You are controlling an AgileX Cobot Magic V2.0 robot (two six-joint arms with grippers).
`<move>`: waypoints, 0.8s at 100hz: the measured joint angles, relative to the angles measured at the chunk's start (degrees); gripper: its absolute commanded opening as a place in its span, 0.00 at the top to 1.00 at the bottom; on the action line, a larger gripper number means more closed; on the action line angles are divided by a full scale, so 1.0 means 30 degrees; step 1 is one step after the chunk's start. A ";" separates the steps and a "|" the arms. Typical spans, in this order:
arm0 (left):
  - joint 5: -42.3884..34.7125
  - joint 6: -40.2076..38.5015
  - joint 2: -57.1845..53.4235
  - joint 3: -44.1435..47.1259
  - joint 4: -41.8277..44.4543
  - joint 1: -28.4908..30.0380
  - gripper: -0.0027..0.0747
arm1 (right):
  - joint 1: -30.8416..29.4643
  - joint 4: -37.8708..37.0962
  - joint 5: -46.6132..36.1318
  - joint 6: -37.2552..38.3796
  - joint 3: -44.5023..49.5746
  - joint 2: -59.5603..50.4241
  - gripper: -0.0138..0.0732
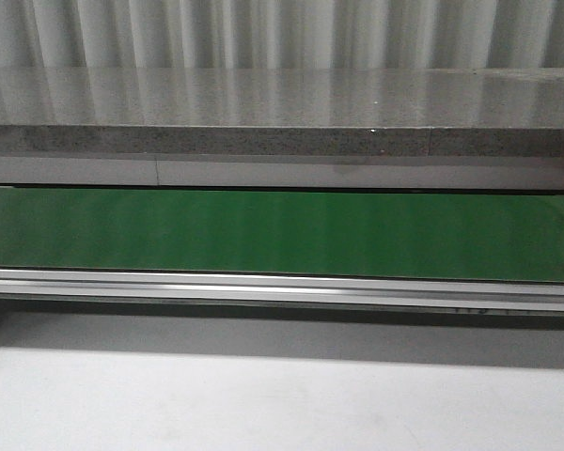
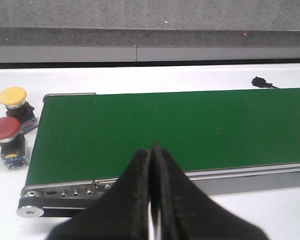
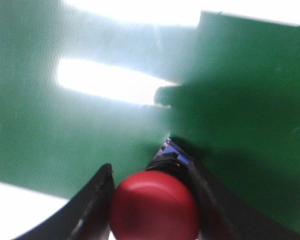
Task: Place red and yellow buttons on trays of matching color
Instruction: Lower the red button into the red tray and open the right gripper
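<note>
In the right wrist view a red button [image 3: 154, 205] with a black and blue body sits between the fingers of my right gripper [image 3: 155, 200], which is shut on it above the green conveyor belt [image 3: 90, 130]. My left gripper [image 2: 151, 165] is shut with nothing in it, hovering over the near edge of the green belt [image 2: 165, 125]. Beyond the belt's end, on the white table, stand a yellow button [image 2: 13, 98] and a second red button [image 2: 5, 131], side by side. No tray shows in any view. The front view shows only a small black piece of my right gripper, at the top right edge.
The green belt [image 1: 282, 235] runs across the front view between a metal rail [image 1: 282, 287] and a grey stone ledge [image 1: 282, 141]. A small black connector [image 2: 261, 82] lies on the white table behind the belt.
</note>
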 measured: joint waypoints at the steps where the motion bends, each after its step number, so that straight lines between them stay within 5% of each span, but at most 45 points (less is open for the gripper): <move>1: 0.0000 0.0000 0.0000 0.0000 0.0000 0.0000 0.99 | -0.0093 0.0000 -0.0159 0.0106 0.0000 -0.0007 0.81; 48: 0.0029 0.0000 0.0000 0.0000 0.0000 0.0000 0.99 | -0.7963 0.0000 -0.4983 0.2331 0.0000 0.0102 0.81; 80: 0.0029 0.0000 0.0000 0.0000 0.0000 0.0000 0.99 | -0.8900 0.0314 -0.8063 0.2894 0.0000 0.2384 0.81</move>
